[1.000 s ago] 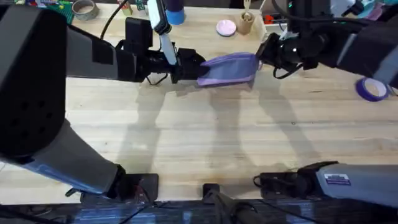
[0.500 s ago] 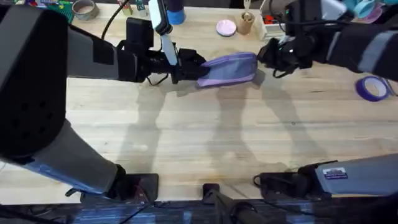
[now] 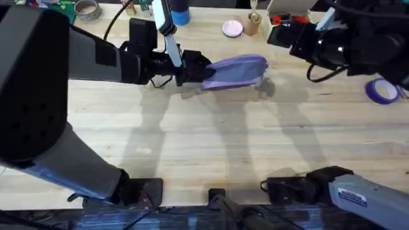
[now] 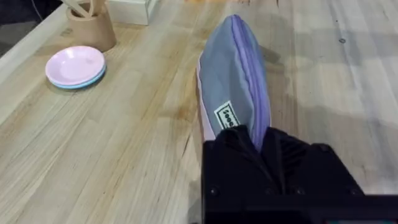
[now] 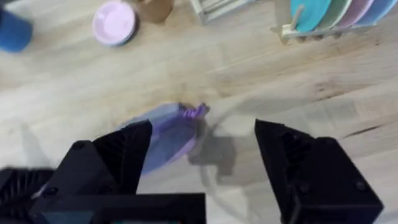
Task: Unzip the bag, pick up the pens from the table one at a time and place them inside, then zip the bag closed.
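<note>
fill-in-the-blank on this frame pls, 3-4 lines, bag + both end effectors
1. The left end effector is shut on one end of the ____.
2. The zipper of the bag is ____.
3. The right end effector hangs above the table with its fingers ____.
4. In the left wrist view, the small plate beside the bag is ____ in colour.

Missing words: bag; closed; open; pink

Robotics lab or workshop test station: two arm bases mounted at a plank wood table (image 3: 211, 153), with tape rolls (image 3: 382, 91), a pink dish (image 3: 232, 28) and a plate rack (image 5: 336, 15) as props.
</note>
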